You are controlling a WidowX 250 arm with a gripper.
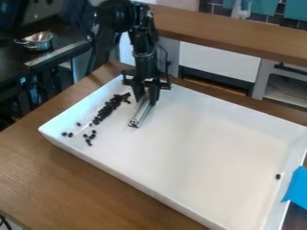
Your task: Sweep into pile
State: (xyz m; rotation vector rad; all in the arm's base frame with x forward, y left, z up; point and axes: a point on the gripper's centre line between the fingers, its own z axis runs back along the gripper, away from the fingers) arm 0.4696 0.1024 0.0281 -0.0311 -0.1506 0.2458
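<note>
Your gripper pinches a metal bar, its long axis running toward the camera; the main line of dark pieces lies just beside it on the view's left, slanting away at its near end. Stragglers sit in the tray on the near side of that line, while one lone piece lies well apart near the blue tape.
</note>
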